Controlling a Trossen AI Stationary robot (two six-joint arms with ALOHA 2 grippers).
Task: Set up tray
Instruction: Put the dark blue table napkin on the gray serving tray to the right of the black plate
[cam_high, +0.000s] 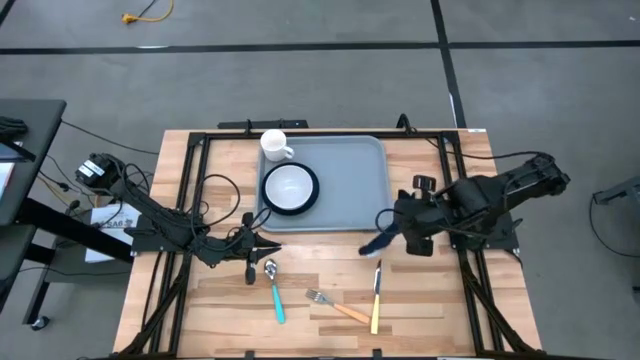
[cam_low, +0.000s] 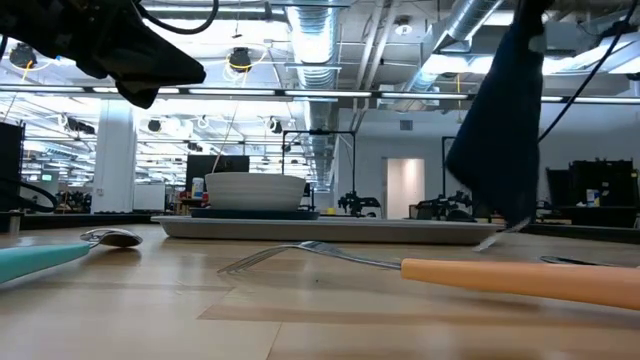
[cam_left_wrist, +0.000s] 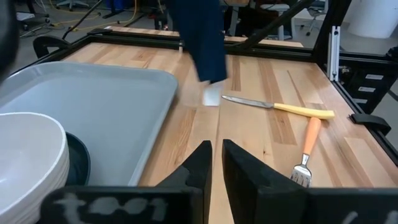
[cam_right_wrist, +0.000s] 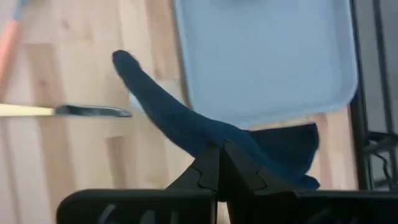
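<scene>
Right jaws (cam_right_wrist: 219, 163) are pinched shut on the napkin (cam_right_wrist: 186, 127); I see the dark cloth hanging from them, clear of the counter (cam_high: 420, 300), just off the tray's (cam_high: 350, 175) near right corner. In the low view the napkin (cam_low: 500, 130) dangles as a long dark fold in front of the tray (cam_low: 330, 229). On my overhead, that gripper (cam_high: 398, 228) sits beside the tray's right edge, with the cloth trailing toward the knife (cam_high: 376, 297).

Left jaws (cam_left_wrist: 214, 165) are nearly closed, only a thin gap between the fingers (cam_left_wrist: 198, 167), and they hold nothing. That gripper (cam_high: 262, 246) hovers well above the counter just off the tray's near left corner, next to the spoon (cam_high: 274, 288).

From the left wrist I see the tray (cam_left_wrist: 112, 106) alongside, the bowl (cam_left_wrist: 31, 155) on the plate (cam_left_wrist: 78, 163) at its near end, and past the jaws the knife (cam_left_wrist: 280, 106) and fork (cam_left_wrist: 306, 149) on the wood.

My tray lies flat toward the far middle of the counter. On its left part stands the plate (cam_high: 312, 196) with the white bowl (cam_high: 289, 184) in it, and a white mug (cam_high: 275, 145) sits at the far left corner. The tray's right part is bare. Spoon, fork (cam_high: 335, 305) and knife lie in a loose row on the counter nearer to me than the tray, apart from it.
</scene>
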